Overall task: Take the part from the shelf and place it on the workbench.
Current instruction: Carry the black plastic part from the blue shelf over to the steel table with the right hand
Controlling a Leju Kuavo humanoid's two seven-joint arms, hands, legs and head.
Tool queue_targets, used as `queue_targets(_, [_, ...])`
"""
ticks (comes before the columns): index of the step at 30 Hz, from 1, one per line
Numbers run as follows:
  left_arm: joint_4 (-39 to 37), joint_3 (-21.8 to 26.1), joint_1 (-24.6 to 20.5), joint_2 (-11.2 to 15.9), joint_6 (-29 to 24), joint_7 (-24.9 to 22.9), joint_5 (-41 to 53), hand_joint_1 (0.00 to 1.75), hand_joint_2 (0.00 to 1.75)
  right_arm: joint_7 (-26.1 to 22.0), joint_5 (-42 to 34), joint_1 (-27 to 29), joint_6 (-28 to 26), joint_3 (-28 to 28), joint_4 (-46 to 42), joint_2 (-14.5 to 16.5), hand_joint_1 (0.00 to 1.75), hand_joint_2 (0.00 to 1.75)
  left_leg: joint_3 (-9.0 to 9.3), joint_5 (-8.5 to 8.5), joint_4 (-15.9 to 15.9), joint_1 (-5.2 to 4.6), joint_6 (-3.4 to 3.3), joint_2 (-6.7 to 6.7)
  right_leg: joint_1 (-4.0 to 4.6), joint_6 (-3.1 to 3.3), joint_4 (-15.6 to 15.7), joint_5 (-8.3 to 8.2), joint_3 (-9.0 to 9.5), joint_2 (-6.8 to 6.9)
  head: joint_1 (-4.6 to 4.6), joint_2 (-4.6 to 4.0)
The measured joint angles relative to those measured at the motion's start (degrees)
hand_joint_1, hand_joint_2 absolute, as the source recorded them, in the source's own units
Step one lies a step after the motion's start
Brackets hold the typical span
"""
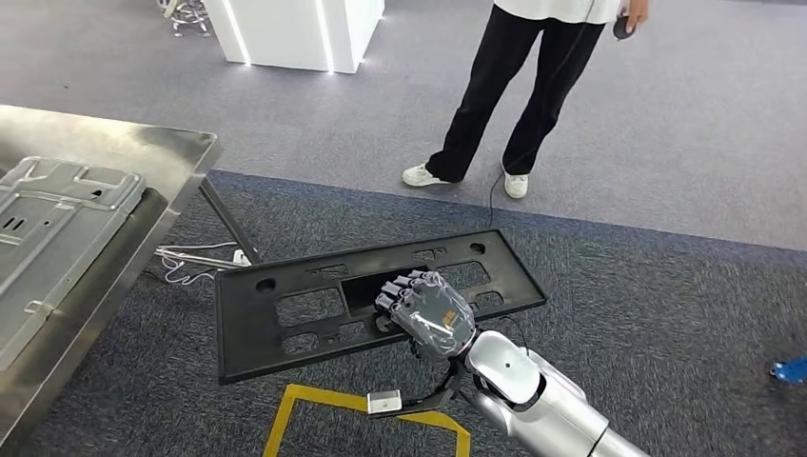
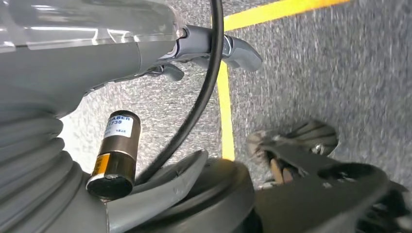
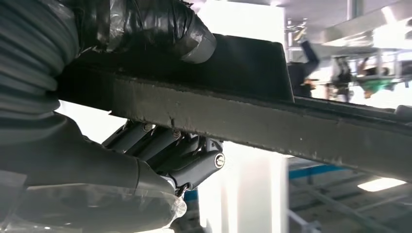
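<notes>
The part is a flat black panel [image 1: 285,309] with several rectangular cut-outs. My right hand [image 1: 428,309] grips it near its middle and holds it level above the carpet, a little right of the workbench [image 1: 181,152]. In the right wrist view the panel's dark edge [image 3: 252,121] runs between the thumb above it and the fingers [image 3: 165,150] below it. The steel workbench stands at the left of the head view. My left hand [image 2: 73,63] hangs over the floor with its fingers stretched out and nothing in it.
A large grey stamped metal sheet [image 1: 57,219] lies on the workbench. A person [image 1: 504,86] in dark trousers stands ahead on the carpet. Yellow floor tape [image 1: 285,414] marks a square below the panel. White cables [image 1: 190,257] lie by the bench leg. A white lit pillar [image 1: 295,29] stands behind.
</notes>
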State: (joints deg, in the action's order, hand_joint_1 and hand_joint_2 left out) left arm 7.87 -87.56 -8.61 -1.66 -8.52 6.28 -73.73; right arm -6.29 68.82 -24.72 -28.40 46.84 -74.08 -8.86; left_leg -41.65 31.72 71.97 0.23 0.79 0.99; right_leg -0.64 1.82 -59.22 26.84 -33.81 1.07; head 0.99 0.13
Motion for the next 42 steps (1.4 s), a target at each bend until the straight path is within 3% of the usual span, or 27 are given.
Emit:
queue_targets(1, [0.0, 0.0, 0.0, 0.0, 0.0, 0.0, 0.0, 0.00, 1.75, 0.0, 0.0, 0.1, 0.0, 0.0, 0.1, 0.0, 1.66, 1.75, -1.23, 0.60, 2.4, 0.07, 0.11, -0.35, 0.08, 0.05, 0.0, 0.09, 0.02, 0.73, 0.00, 0.00])
queue_targets(2, [0.0, 0.0, 0.0, 0.0, 0.0, 0.0, 0.0, 0.00, 1.75, 0.0, 0.0, 0.1, 0.0, 0.0, 0.1, 0.0, 1.66, 1.75, -1.40, 0.10, 2.6, 0.09, 0.15, -0.55, 0.12, 0.05, 0.0, 0.17, 0.06, 1.41, 0.00, 0.00])
queue_targets(3, [0.0, 0.0, 0.1, 0.0, 0.0, 0.0, 0.0, 0.00, 1.75, 0.0, 0.0, 0.1, 0.0, 0.0, 0.1, 0.1, 1.66, 1.75, -0.34, -1.40, 0.6, 0.10, 0.10, -0.80, 0.14, -0.01, 0.0, 0.28, 0.17, 2.04, 0.01, 0.00])
queue_targets(6, [0.0, 0.0, 0.1, 0.1, 0.0, 0.0, 0.0, 0.00, 1.75, 0.0, 0.0, 0.1, 0.0, 0.0, 0.1, 0.1, 1.66, 1.75, 5.73, -6.18, -10.9, -0.34, -0.61, -3.41, 0.37, -0.52, -0.1, 0.76, 0.74, 3.68, -0.02, 0.00])
queue_targets(8, [0.0, 0.0, 0.0, 0.1, 0.0, 0.1, 0.0, 0.00, 1.75, 0.0, 0.0, 0.0, 0.0, 0.0, 0.2, 0.2, 1.66, 1.75, 6.92, -6.53, -13.4, -0.77, -1.23, -3.99, 0.59, -1.03, -0.1, 0.98, 0.93, 4.56, -0.05, 0.00])
queue_targets(10, [0.0, 0.0, 0.1, 0.1, 0.0, 0.1, -0.1, 0.00, 1.75, -0.1, 0.0, -0.2, 0.0, 0.0, 0.2, 0.4, 1.66, 1.75, 7.02, -6.80, -13.8, -0.69, -1.86, -2.75, 0.55, -1.65, -0.1, 1.25, 1.17, 5.23, -0.04, 0.00])
queue_targets(12, [0.0, 0.0, 0.1, 0.1, 0.0, 0.1, -0.2, 0.00, 1.75, -0.1, 0.0, -0.3, 0.0, 0.0, 0.2, 0.6, 1.66, 1.75, 7.43, -7.15, -14.4, -0.39, -2.55, -1.68, 0.38, -2.20, -2.0, 2.70, 0.59, 3.49, -0.09, 0.00])
queue_targets(14, [0.0, 0.0, 0.0, 0.0, 0.0, 0.0, -0.2, 0.00, 1.75, -0.1, 0.0, -0.4, -0.1, 0.0, 0.2, 0.6, 1.66, 1.75, 7.57, -7.30, -14.6, -0.26, -3.04, -0.63, 0.23, -2.44, -8.3, 5.91, -2.33, 0.53, -0.15, 0.00])
queue_targets(15, [0.0, 0.0, -0.1, 0.0, 0.0, 0.0, -0.2, 0.00, 1.75, -0.1, 0.0, -0.3, 0.0, 0.0, 0.3, 0.6, 1.66, 1.75, 7.54, -7.30, -14.5, -0.28, -3.18, -0.01, 0.22, -2.49, -12.1, 7.40, -4.33, -0.28, -0.16, 0.00])
queue_targets(16, [0.0, 0.0, 0.0, 0.0, 0.0, 0.0, -0.3, 0.00, 1.75, -0.1, 0.0, -0.1, 0.0, 0.0, 0.5, 0.5, 1.66, 1.75, 7.52, -7.29, -14.5, -0.31, -3.26, 0.72, 0.21, -2.52, -15.0, 8.11, -5.93, -0.66, -0.16, 0.00])
queue_targets(17, [0.0, 0.0, 0.0, 0.0, 0.0, 0.0, -0.3, 0.00, 1.75, -0.1, 0.0, 0.0, 0.0, 0.0, 0.6, 0.5, 1.66, 1.75, 7.51, -7.25, -14.3, -0.33, -3.27, 1.47, 0.21, -2.51, -15.9, 7.68, -6.68, -0.84, -0.15, 0.00])
queue_targets(18, [0.0, 0.0, 0.1, 0.0, 0.0, 0.0, -0.4, 0.00, 1.75, -0.1, 0.1, 0.1, 0.0, 0.0, 0.7, 0.5, 1.66, 1.75, 7.51, -7.19, -14.2, -0.33, -3.22, 2.25, 0.20, -2.43, -14.7, 6.16, -6.38, -1.00, -0.16, 0.00])
queue_targets(19, [0.0, 0.0, 0.2, 0.0, 0.0, 0.0, -0.5, 0.00, 1.75, -0.1, 0.1, 0.0, 0.0, 0.0, 0.7, 0.5, 1.66, 1.75, 7.52, -7.10, -14.0, -0.31, -3.11, 3.01, 0.17, -2.28, -11.3, 3.88, -5.04, -1.41, -0.15, 0.00])
queue_targets(21, [0.0, 0.0, 0.2, 0.0, 0.0, 0.0, -0.5, 0.00, 1.75, -0.1, 0.1, -0.2, 0.0, 0.0, 0.7, 0.5, 1.66, 1.75, 7.25, -6.89, -13.5, -0.26, -2.76, 4.36, 0.00, -1.97, -4.0, 0.55, -1.97, -3.81, -0.15, 0.00])
queue_targets(23, [0.0, 0.0, 0.1, 0.0, 0.0, 0.0, -0.5, 0.00, 1.75, -0.1, 0.2, -0.3, 0.0, 0.0, 0.8, 0.5, 1.66, 1.75, 6.72, -6.90, -13.2, -0.15, -2.19, 5.51, -0.02, -1.78, -0.9, -0.12, -0.75, -5.43, -0.15, 0.00])
queue_targets(25, [0.0, -0.1, 0.3, 0.0, 0.0, -0.1, -0.5, 0.00, 1.75, -0.1, 0.2, -0.4, 0.0, 0.0, 0.9, 0.7, 1.66, 1.75, 6.38, -7.02, -13.3, -0.01, -1.53, 6.32, 0.00, -1.39, -0.6, -0.28, -0.59, -4.50, -0.14, 0.00])
queue_targets(27, [0.0, -0.1, 0.4, 0.0, 0.0, -0.1, -0.5, 0.00, 1.75, -0.1, 0.2, -0.7, 0.0, 0.0, 0.8, 1.0, 1.66, 1.75, 5.65, -5.94, -11.7, -0.17, -1.00, 4.15, -0.18, -0.67, 0.1, -0.52, -0.14, -3.16, -0.02, 0.00])
queue_targets(29, [0.0, -0.1, 0.3, 0.0, 0.0, -0.1, -0.5, 0.00, 1.75, -0.1, 0.2, -0.9, 0.1, 0.0, 0.9, 1.2, 1.66, 1.75, 3.02, -2.84, -6.1, -0.19, -0.54, 0.88, -0.16, -0.13, 0.5, -0.54, 0.21, -1.63, 0.13, 0.00])
queue_targets(31, [0.0, -0.1, 0.2, 0.0, -0.1, -0.1, -0.5, 0.00, 1.75, -0.1, 0.2, -0.9, 0.3, 0.1, 1.0, 1.2, 1.66, 1.75, -0.44, -0.05, 0.8, 0.16, -0.09, -0.10, -0.04, 0.04, 0.5, -0.35, 0.29, 0.01, 0.16, 0.00])
queue_targets(32, [0.0, -0.2, 0.3, 0.0, -0.1, -0.1, -0.5, 0.00, 1.75, -0.1, 0.2, -0.9, 0.4, 0.2, 1.0, 1.2, 1.66, 1.75, -1.20, 0.04, 2.2, 0.33, 0.13, -0.28, -0.03, 0.03, 0.5, -0.24, 0.34, 0.78, 0.17, 0.00])
queue_targets(33, [0.0, -0.2, 0.3, 0.0, -0.1, -0.1, -0.5, 0.00, 1.75, -0.1, 0.2, -0.9, 0.5, 0.4, 1.1, 1.2, 1.66, 1.75, -0.94, -0.86, 1.7, 0.50, 0.30, -0.50, -0.05, -0.05, 0.5, -0.11, 0.43, 1.47, 0.17, 0.00])
queue_targets(35, [0.0, -0.2, 0.5, 0.1, -0.2, -0.1, -0.6, 0.00, 1.75, -0.1, 0.2, -1.0, 0.6, 0.8, 1.1, 1.2, 1.66, 1.75, 2.68, -4.59, -5.4, 0.72, 0.42, -1.96, -0.08, -0.41, 0.4, 0.25, 0.84, 2.72, 0.17, 0.00])
queue_targets(37, [0.0, -0.2, 0.4, 0.1, -0.3, -0.1, -0.7, 0.00, 1.75, -0.1, 0.2, -1.1, 0.7, 0.9, 1.1, 1.2, 1.66, 1.75, 6.08, -6.82, -12.0, 0.42, -0.06, -3.61, 0.15, -1.03, 0.3, 0.68, 1.18, 3.81, 0.13, 0.00])
queue_targets(38, [0.0, -0.2, 0.4, 0.1, -0.3, 0.0, -0.7, 0.00, 1.75, -0.1, 0.2, -1.2, 0.7, 1.0, 1.0, 1.2, 1.66, 1.75, 6.69, -6.98, -13.3, 0.21, -0.38, -3.97, 0.32, -1.34, 0.3, 0.85, 1.31, 4.29, 0.10, 0.00])
queue_targets(40, [0.0, -0.2, 0.4, 0.1, -0.3, 0.0, -0.8, 0.00, 1.75, -0.1, 0.1, -1.4, 0.8, 1.0, 1.0, 1.3, 1.66, 1.75, 6.72, -6.88, -13.5, -0.01, -1.10, -3.02, 0.37, -1.95, 0.3, 1.06, 1.61, 5.14, 0.06, 0.00])
queue_targets(42, [0.0, -0.2, 0.5, 0.1, -0.2, 0.0, -0.9, 0.00, 1.75, -0.1, 0.1, -1.5, 0.8, 1.2, 1.0, 1.4, 1.66, 1.75, 6.96, -7.02, -13.9, 0.12, -1.86, -1.97, 0.05, -2.61, -0.8, 2.11, 1.35, 3.74, 0.05, 0.00])
